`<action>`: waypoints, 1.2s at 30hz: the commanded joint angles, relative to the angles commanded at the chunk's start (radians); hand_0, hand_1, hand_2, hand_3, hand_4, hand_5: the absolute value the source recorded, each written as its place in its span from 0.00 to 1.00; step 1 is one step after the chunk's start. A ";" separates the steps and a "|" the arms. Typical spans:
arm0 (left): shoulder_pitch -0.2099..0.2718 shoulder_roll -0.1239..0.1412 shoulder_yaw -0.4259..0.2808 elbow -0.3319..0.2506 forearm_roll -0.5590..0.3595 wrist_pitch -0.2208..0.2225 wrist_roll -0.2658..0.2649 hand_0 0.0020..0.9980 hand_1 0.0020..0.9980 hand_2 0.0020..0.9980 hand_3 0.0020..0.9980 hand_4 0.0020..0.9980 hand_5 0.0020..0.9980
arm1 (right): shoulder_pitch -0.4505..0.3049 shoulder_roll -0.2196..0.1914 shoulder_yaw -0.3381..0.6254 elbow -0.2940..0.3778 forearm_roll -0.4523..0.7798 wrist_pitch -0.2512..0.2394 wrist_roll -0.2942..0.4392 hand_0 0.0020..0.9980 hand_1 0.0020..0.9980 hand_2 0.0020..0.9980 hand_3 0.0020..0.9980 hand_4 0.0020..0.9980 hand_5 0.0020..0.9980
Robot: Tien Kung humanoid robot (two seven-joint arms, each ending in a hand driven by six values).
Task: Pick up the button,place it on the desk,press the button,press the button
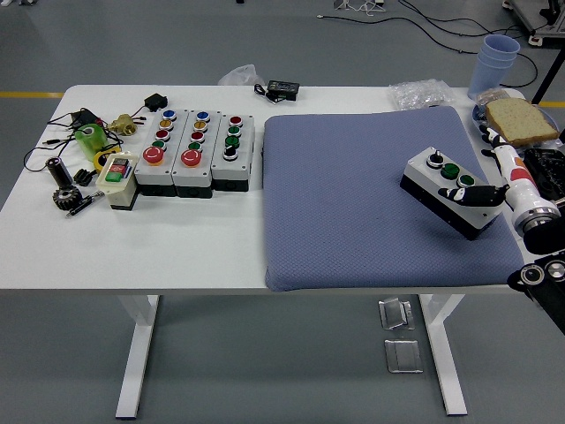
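Now, task's thing: the button box (452,192), grey lid on a black base, lies tilted on the blue mat (353,203), toward its right side.
Robot hand: the right robot hand (481,196) is at the box's near right end, open, the thumb stretched over it and the other fingers spread beyond it; they do not clamp it. The left arm is out of view.
Handling: judged a stiff plastic case, light to moderate in weight, smooth-sided and so liable to slip; best taken across the two long sides, clear of the buttons on top.
Buttons on it: one black knob and two green caps show; anything more is hidden under the fingers.
Other boxes: three larger button boxes (196,150) stand side by side on the worktop (177,238) at left, and one small cream box (118,177) just beside them.
Cups: blue stack (497,62), number unclear.
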 joint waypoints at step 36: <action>0.003 0.000 -0.006 0.000 -0.006 0.009 0.000 0.54 0.42 0.42 0.41 0.26 0.48 | 0.436 0.147 -0.476 -0.618 -0.176 0.151 -0.270 0.58 0.48 0.61 0.73 0.98 0.18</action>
